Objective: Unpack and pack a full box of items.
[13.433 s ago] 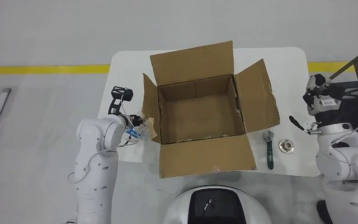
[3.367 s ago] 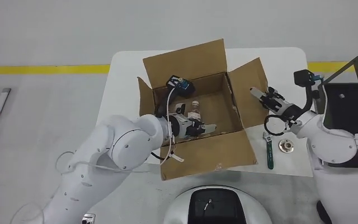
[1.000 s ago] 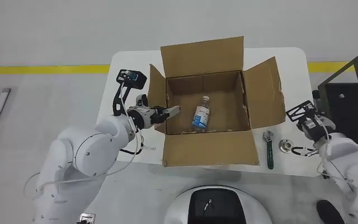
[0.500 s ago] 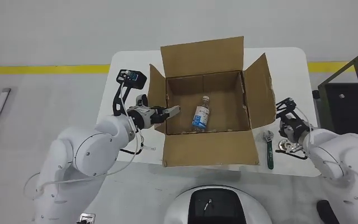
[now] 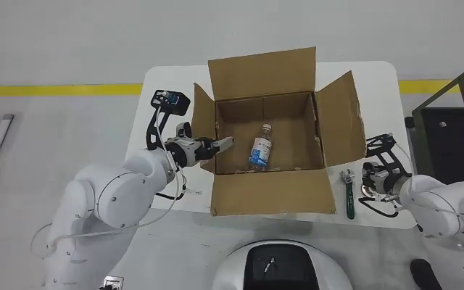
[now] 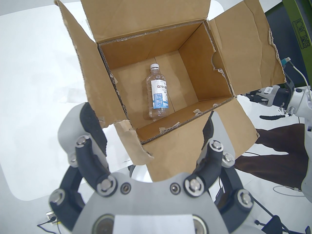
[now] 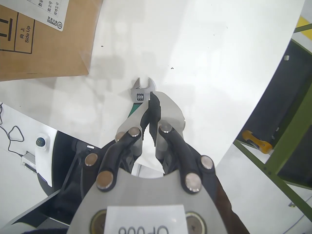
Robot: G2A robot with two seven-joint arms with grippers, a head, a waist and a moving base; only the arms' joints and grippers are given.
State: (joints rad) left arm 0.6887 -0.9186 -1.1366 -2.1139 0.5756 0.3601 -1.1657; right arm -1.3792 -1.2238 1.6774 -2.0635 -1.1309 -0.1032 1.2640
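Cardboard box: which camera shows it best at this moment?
Top view: the cardboard box appears whole, all four flaps open, bottle lying on its floor. Left wrist view gives the inside and flaps, with the left pincer in front of the nearest flaps. Right wrist view catches one labelled outer panel.

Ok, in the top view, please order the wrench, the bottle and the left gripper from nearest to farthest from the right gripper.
1. Adjustable wrench: on the table right beside the right gripper, towards the box.
2. Plastic bottle: lying inside the open cardboard box.
3. Left gripper: at the box's opposite side, over its side flap.
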